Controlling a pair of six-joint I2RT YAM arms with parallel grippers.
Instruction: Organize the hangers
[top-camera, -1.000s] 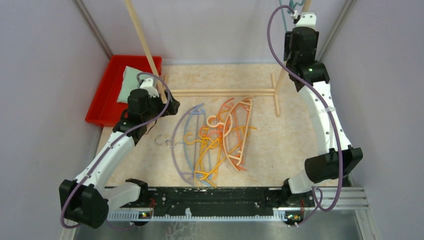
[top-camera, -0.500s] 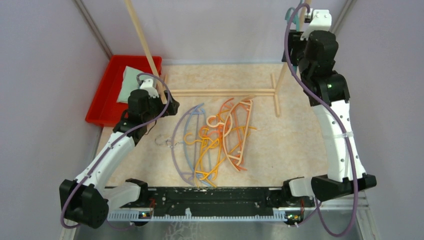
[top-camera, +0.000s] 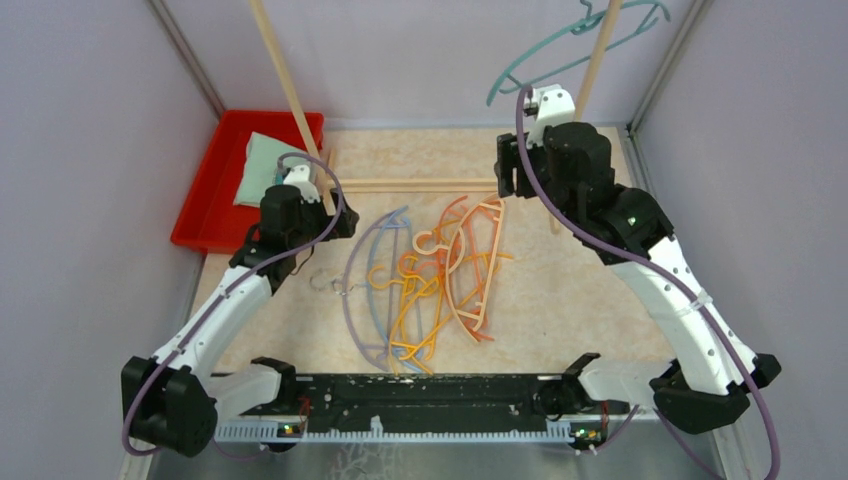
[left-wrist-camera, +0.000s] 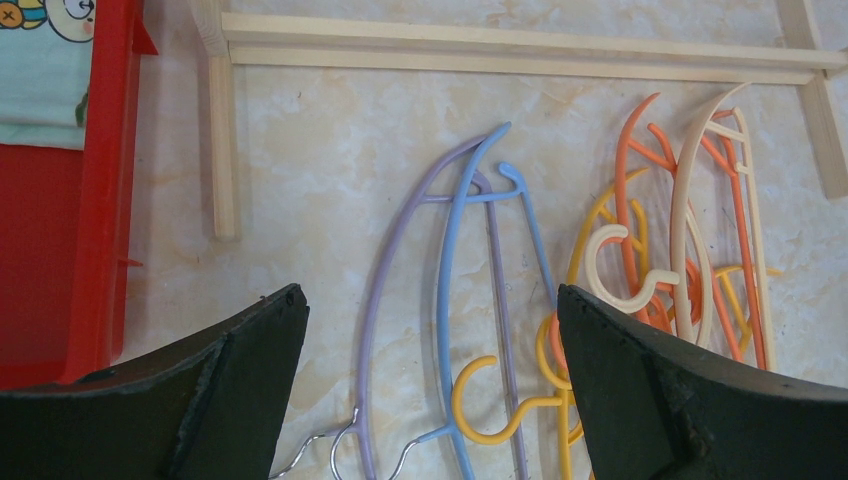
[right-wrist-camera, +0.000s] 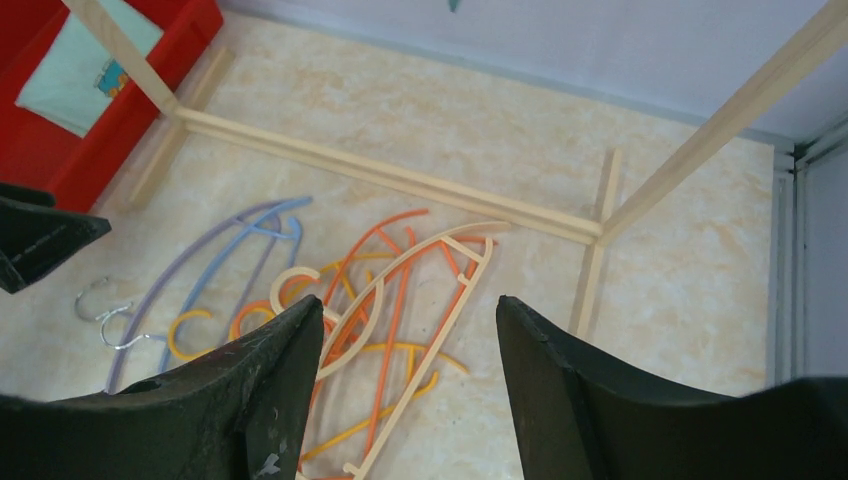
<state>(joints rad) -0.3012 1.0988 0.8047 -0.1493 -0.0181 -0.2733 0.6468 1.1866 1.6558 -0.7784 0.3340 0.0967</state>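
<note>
Several hangers lie in a loose pile mid-table: lavender (top-camera: 352, 290), light blue (top-camera: 374, 268), yellow (top-camera: 415, 322), orange (top-camera: 452, 245) and peach (top-camera: 482, 270). A teal hanger (top-camera: 575, 45) hangs high up by the rack's right upright, apart from both grippers. My left gripper (top-camera: 335, 215) is open and empty, low over the lavender (left-wrist-camera: 385, 260) and light blue (left-wrist-camera: 445, 250) hangers. My right gripper (top-camera: 510, 172) is open and empty, raised above the peach (right-wrist-camera: 445, 285) and orange (right-wrist-camera: 395, 310) hangers.
A red tray (top-camera: 205, 190) holding a pale green cloth (top-camera: 258, 165) stands at the back left. The wooden rack's base bar (top-camera: 420, 184) lies behind the pile. Its uprights rise at the left (top-camera: 285, 80) and right (top-camera: 600, 55). Grey walls close in both sides.
My right arm has moved away and to the left from the top of the rack. The teal hanger has left its gripper and stays hanging up there. The left arm barely moved.
</note>
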